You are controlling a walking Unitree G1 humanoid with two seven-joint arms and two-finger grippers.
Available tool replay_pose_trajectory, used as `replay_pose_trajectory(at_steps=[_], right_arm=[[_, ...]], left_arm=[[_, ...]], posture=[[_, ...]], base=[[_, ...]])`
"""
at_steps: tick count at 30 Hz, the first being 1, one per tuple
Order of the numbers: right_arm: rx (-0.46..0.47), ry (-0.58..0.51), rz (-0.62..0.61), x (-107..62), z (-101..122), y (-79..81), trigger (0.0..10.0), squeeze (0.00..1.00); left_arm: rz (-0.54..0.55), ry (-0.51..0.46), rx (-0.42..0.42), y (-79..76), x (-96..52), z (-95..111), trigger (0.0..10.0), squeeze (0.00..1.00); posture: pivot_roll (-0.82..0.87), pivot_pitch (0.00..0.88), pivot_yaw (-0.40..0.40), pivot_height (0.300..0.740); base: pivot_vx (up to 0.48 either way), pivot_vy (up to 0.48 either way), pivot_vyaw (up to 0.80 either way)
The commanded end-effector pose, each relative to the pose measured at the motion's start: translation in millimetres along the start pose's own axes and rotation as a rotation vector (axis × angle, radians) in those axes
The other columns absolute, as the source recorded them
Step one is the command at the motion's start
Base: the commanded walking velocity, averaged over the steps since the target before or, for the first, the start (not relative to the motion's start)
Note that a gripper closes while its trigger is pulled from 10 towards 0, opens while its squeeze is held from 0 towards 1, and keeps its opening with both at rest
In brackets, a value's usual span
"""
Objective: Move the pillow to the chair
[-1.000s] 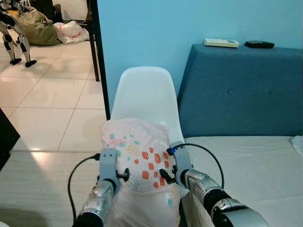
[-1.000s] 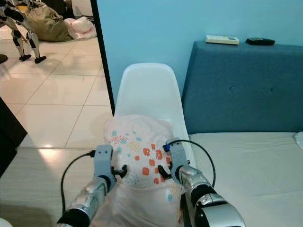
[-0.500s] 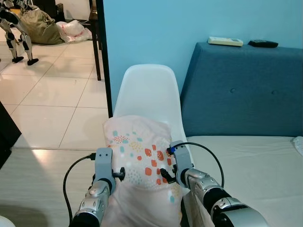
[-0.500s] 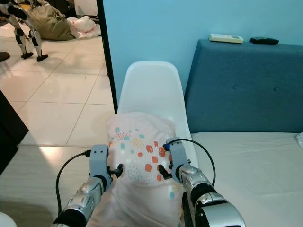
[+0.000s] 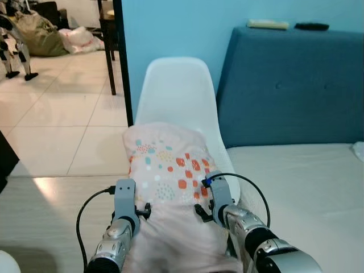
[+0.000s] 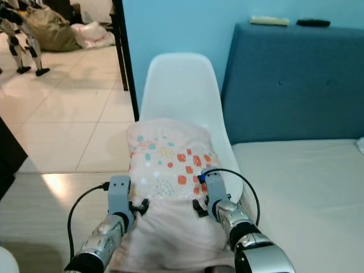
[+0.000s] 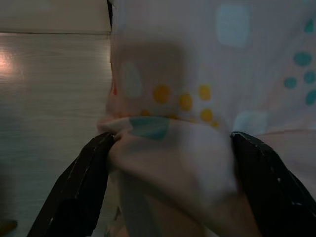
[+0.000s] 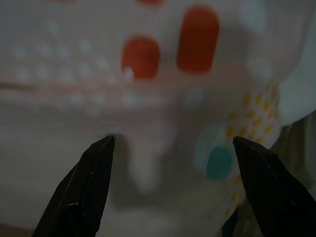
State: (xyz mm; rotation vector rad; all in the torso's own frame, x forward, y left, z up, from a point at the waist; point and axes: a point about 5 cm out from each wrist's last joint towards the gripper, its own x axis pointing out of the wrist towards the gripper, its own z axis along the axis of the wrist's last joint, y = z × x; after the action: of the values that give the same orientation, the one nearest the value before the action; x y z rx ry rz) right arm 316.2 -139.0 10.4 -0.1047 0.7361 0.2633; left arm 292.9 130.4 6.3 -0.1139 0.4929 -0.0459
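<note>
Pale pink pillow (image 5: 170, 176), red/teal/yellow spots, lies center frame on white chair (image 5: 176, 96). Left gripper (image 7: 168, 163) pinches its fabric; right gripper (image 8: 170, 163) grips it too.

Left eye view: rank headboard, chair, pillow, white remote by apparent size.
1. Blue headboard, largest.
2. White chair and patterned pillow look alike; the pillow hides the seat and sits nearer the camera, so no ranking.
3. White remote, smallest.

1. The head's two eye views looked forward and down, sharing the chair (image 5: 181, 96) at 12 o'clock.
2. Each wrist view sat pressed close against the pillow (image 7: 197, 74), looking along its own fingers.
</note>
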Motion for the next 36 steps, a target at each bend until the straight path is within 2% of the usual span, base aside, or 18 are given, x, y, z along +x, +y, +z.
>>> replay_pose_trajectory(at_steps=[1, 5, 8, 9, 11, 13, 14, 18, 20, 23, 28, 33, 34, 36], right_arm=[[0.01, 0.01, -0.012, -0.5, -2, -3.0, 10.0, 0.0], [0.043, 0.006, -0.028, -0.9, -2, -5.4, 10.0, 0.0], [0.121, -0.018, -0.022, -1.6, -2, -8.0, 10.0, 0.0], [0.121, -0.018, -0.022, -1.6, -2, -8.0, 10.0, 0.0], [0.191, -0.032, -0.023, -2.1, -3, -9.9, 10.0, 0.0], [0.21, -0.044, -0.029, -2.4, -3, -11.7, 10.0, 0.0], [0.249, -0.107, -0.036, -3.9, 5, -16.9, 10.0, 0.0], [0.282, -0.157, -0.031, -5.1, 12, -19.8, 10.0, 0.0], [0.345, -0.251, -0.003, -7.7, 28, -23.8, 10.0, 0.0], [0.38, -0.298, -0.001, -10.1, 38, -29.4, 10.0, 0.0], [0.406, -0.299, -0.013, -11.0, 40, -33.9, 10.0, 0.0], [0.416, -0.32, 0.044, -10.6, 45, -29.0, 10.0, 0.0], [0.347, -0.294, 0.082, -9.3, 47, -22.8, 10.0, 0.0], [0.307, -0.274, 0.083, -8.7, 48, -21.5, 10.0, 0.0]], left_arm=[[-0.008, 0.036, 0.008, -0.8, -1.0, -7, 10.0, 0.0], [-0.012, 0.038, 0.006, -1.2, -1.2, -8, 10.0, 0.0], [-0.015, 0.04, 0.001, -1.6, -1.3, -8, 10.0, 0.0], [-0.015, 0.04, 0.001, -1.6, -1.3, -8, 10.0, 0.0], [-0.015, 0.041, -0.001, -1.8, -1.6, -9, 10.0, 0.0], [-0.015, 0.042, -0.002, -1.9, -1.7, -9, 10.0, 0.0], [-0.014, 0.042, -0.006, -1.6, -2.3, -10, 10.0, 0.0], [-0.013, 0.042, -0.008, -1.0, -2.8, -10, 10.0, 0.0], [-0.01, 0.044, -0.01, 0.0, -3.7, -12, 10.0, 0.0], [-0.008, 0.045, -0.011, 0.4, -4.9, -13, 10.0, 0.0], [-0.006, 0.046, -0.013, 0.1, -7.2, -15, 10.0, 0.0], [-0.002, 0.048, -0.014, 2.0, -9.4, -17, 10.0, 0.0], [0.001, 0.05, -0.016, 3.4, -11.0, -19, 10.0, 0.0], [0.003, 0.052, -0.017, 3.9, -12.0, -20, 10.0, 0.0]], posture=[[0.1, 0.055, -0.042, 0.597], [0.1, 0.057, -0.042, 0.597], [0.1, 0.059, -0.044, 0.597], [0.1, 0.059, -0.044, 0.597], [0.1, 0.059, -0.044, 0.593], [0.11, 0.062, -0.046, 0.588], [0.11, 0.067, -0.048, 0.578], [0.11, 0.069, -0.048, 0.568], [0.11, 0.074, -0.048, 0.558], [0.12, 0.083, -0.047, 0.548], [0.13, 0.098, -0.047, 0.528], [0.13, 0.111, -0.044, 0.513], [0.14, 0.118, -0.042, 0.503], [0.14, 0.122, -0.042, 0.493]], base=[[0.0, 0.0, 0.0], [0.0, 0.0, 0.0], [0.0, 0.0, 0.0], [0.0, 0.0, 0.0], [0.0, 0.0, 0.0], [0.0, 0.0, 0.0], [0.0, 0.0, 0.0], [0.0, 0.0, 0.0], [0.0, 0.0, 0.0], [0.0, 0.0, 0.0], [0.0, 0.0, 0.0], [0.0, 0.0, 0.0], [0.0, 0.0, 0.0], [0.0, 0.0, 0.0]])
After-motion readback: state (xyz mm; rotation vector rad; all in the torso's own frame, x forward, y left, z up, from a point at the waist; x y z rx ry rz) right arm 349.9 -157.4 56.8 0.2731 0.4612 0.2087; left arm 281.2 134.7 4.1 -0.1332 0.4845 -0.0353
